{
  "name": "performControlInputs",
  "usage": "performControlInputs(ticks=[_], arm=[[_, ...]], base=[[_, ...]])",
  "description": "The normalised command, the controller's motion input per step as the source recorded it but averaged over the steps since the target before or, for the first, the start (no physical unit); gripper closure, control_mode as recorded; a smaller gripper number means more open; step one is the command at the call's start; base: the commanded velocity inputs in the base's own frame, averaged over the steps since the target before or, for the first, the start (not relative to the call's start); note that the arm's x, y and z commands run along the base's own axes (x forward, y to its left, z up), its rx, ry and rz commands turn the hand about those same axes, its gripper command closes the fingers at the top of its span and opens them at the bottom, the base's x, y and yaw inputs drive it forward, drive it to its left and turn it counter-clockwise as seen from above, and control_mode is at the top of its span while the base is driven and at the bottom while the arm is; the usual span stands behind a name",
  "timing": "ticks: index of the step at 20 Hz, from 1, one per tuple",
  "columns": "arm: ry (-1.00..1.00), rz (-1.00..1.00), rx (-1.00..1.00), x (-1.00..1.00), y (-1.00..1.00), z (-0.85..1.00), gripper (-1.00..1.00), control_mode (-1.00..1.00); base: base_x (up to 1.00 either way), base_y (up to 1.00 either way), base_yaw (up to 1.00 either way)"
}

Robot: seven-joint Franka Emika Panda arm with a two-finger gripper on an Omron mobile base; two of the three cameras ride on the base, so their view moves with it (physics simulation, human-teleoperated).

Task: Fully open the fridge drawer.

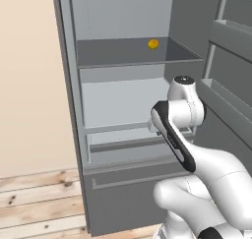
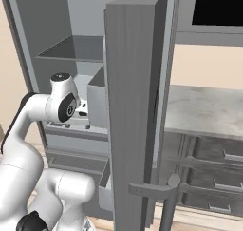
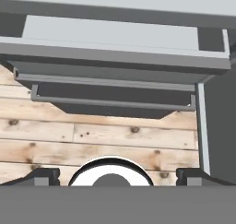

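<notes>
The fridge drawer (image 1: pixel 128 147) sits low in the open fridge (image 1: pixel 69 110), just under the bare white shelf (image 1: pixel 123 103) and just above the darker panel with the thin bar handle (image 1: pixel 133 179); it looks out only a little, so most of the pull seems left to do. By my reckoning it is a stiff, light tray on runners; it should slide straight and easy, nothing fragile about it; the place to take it is the dark groove along its front, near the middle so it doesn't skew. The gripper (image 3: pixel 118 174) hangs above that front edge, looking down past it to the wooden floor (image 3: pixel 92 135); its fingertips (image 3: pixel 44 176) stand far apart, wide open, holding nothing and touching nothing. A small orange thing (image 1: pixel 153 44) rests on the upper shelf, well clear.
</notes>
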Motion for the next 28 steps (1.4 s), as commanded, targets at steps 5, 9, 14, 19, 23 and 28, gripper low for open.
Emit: performControlInputs(ticks=[5,9,14,19,23,28], arm=[[0.00,0.00,0.00,-0.12,0.00,0.00,-1.00,-1.00],[0.00,0.00,0.00,-0.25,0.00,0.00,-1.00,-1.00],[-0.09,0.01,0.00,0.17,0.00,-0.04,-1.00,-1.00],[-0.15,0.00,0.00,0.58,0.00,-0.27,-1.00,-1.00],[-0.01,-0.12,0.02,0.44,0.03,-0.16,-1.00,-1.00],[0.01,-0.18,0.10,0.28,0.13,-0.04,-1.00,-1.00]], base=[[-0.23,0.00,0.00],[0.00,0.00,0.00],[0.00,0.00,0.00],[0.00,0.00,0.00],[0.00,0.00,0.00],[0.00,0.00,0.00]])
